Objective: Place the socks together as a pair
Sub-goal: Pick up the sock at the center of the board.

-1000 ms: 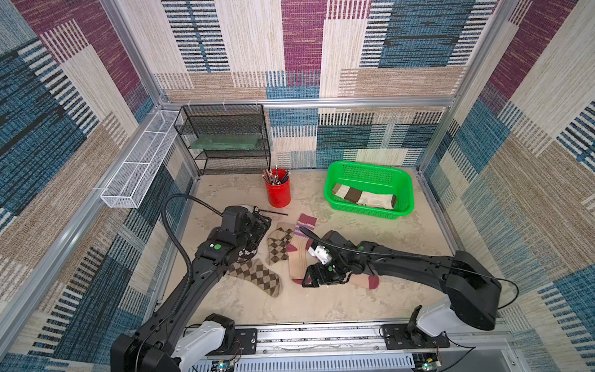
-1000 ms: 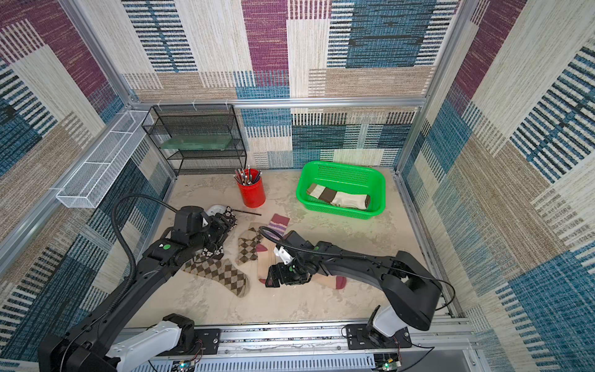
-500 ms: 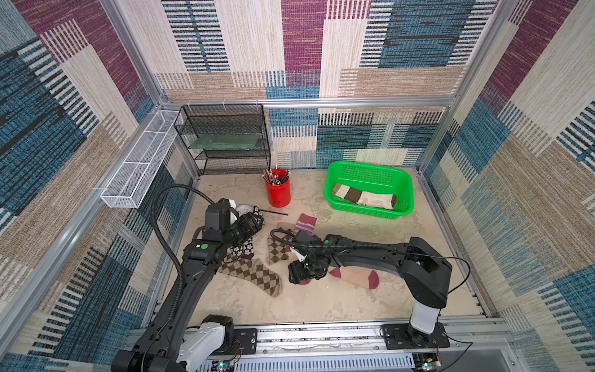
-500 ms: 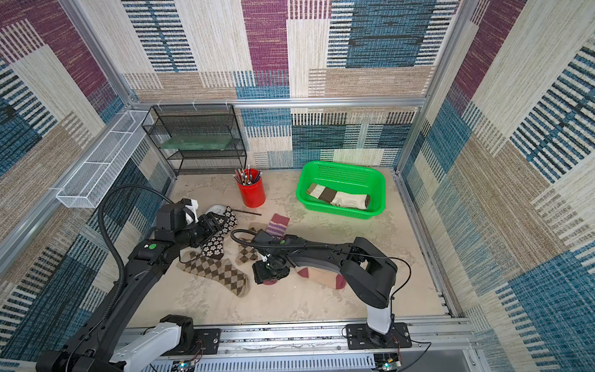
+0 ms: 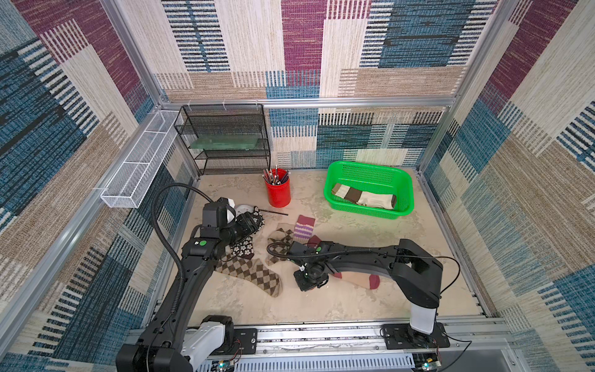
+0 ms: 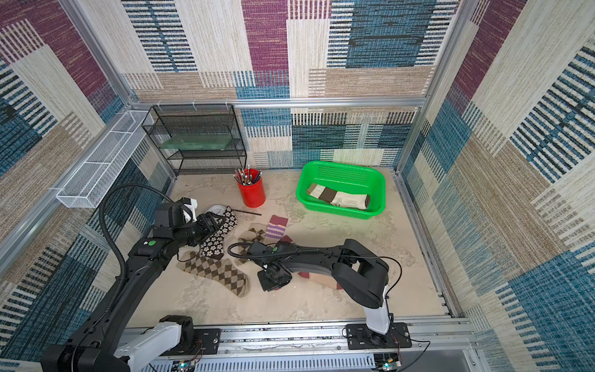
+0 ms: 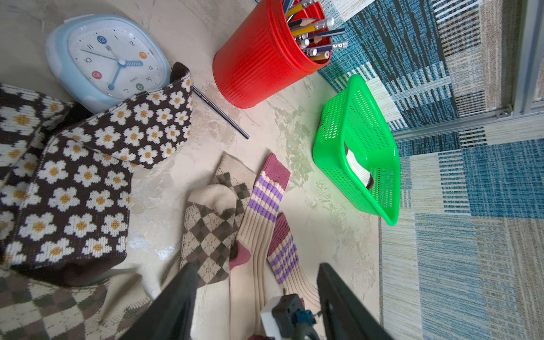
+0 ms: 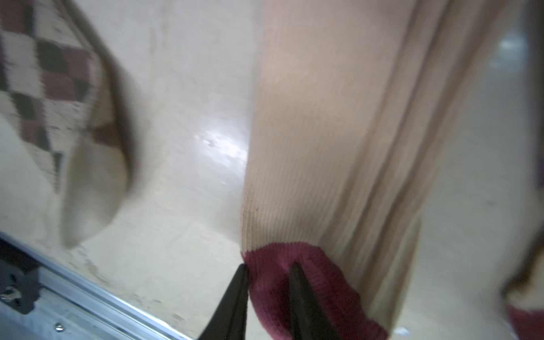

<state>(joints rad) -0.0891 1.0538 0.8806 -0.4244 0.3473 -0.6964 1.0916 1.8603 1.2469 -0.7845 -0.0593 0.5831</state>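
Your right end effector [image 8: 268, 266] is down at the worktop [image 5: 322, 309]. Its fingers are drawn narrow, still closing over the maroon toe of a striped sock [image 8: 338, 132], with nothing pinched between them yet. The two striped socks [image 7: 265, 203] lie at an angle, spreading apart toward the feet, in the middle of the worktop, cuffs toward the red pencil cup [image 7: 259, 64] and feet under the right arm. Your left end effector [image 7: 256, 268] stands wide and empty beside the flowered socks [image 5: 244, 248].

Treat the sock as light, limp knit with no stiffness at all. If you lift the toe, I judge that only the toe rises while the ribbed leg trails and drags. The ribbing will likely stretch before it slides, so pull slowly and low.

The toe is a fair place to hold, since the knit there looks denser. Your fingers sit close to the toe's edge, though, and a thin fold there could slip out. A deeper bite across the toe, or the banded cuff, would hold better.

To lay the sock flat against its mate, consider taking the cuff with the free arm. Watch the argyle sock [image 5: 254, 273] lying near the toe, because dragged knit may catch it and pull it along.
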